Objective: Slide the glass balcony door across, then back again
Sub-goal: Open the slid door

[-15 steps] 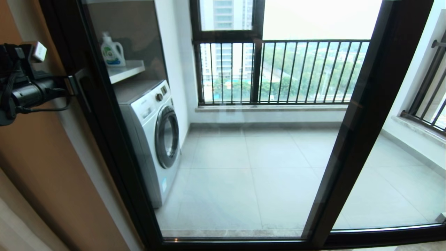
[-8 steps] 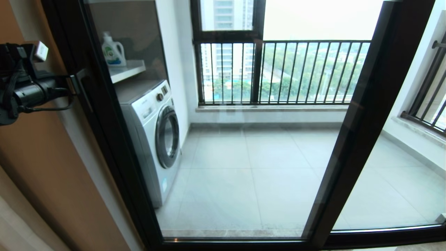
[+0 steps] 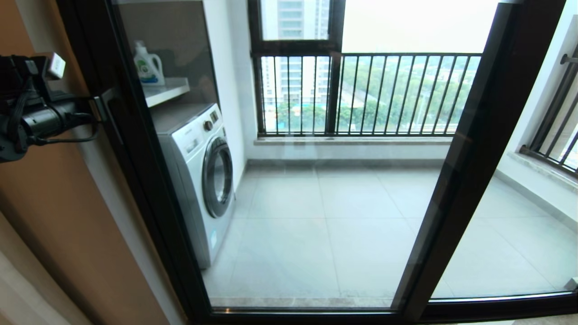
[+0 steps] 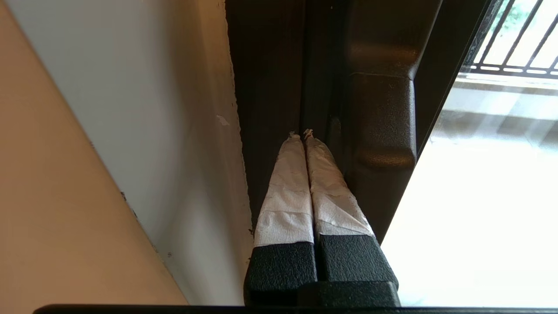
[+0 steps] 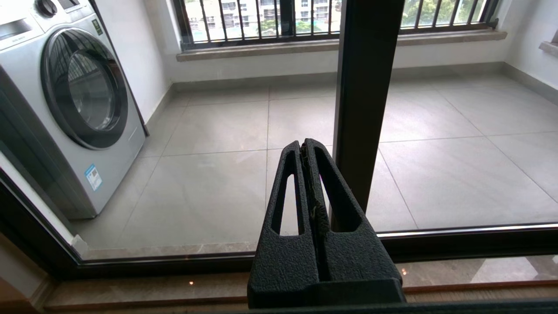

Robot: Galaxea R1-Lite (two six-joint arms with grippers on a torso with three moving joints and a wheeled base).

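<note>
The glass balcony door (image 3: 316,212) fills the middle of the head view, and its dark left upright (image 3: 135,149) carries a small latch handle (image 3: 106,102). My left gripper (image 3: 95,109) is shut, and its taped fingertips press into the groove of that upright right beside the handle (image 4: 383,122). In the left wrist view the left gripper (image 4: 302,133) holds nothing between its fingers. My right gripper (image 5: 304,143) is shut and empty, held low in front of the door's glass near the dark right upright (image 5: 366,87). It is outside the head view.
A washing machine (image 3: 198,171) stands behind the glass at the left, with a detergent bottle (image 3: 146,65) on a shelf above. The barred railing (image 3: 370,95) is at the back. A second glass panel (image 3: 510,234) lies to the right. A tan wall (image 3: 54,216) borders the left.
The left gripper and the door's left upright have both crept a little to the right. The right upright has shifted slightly the same way.
</note>
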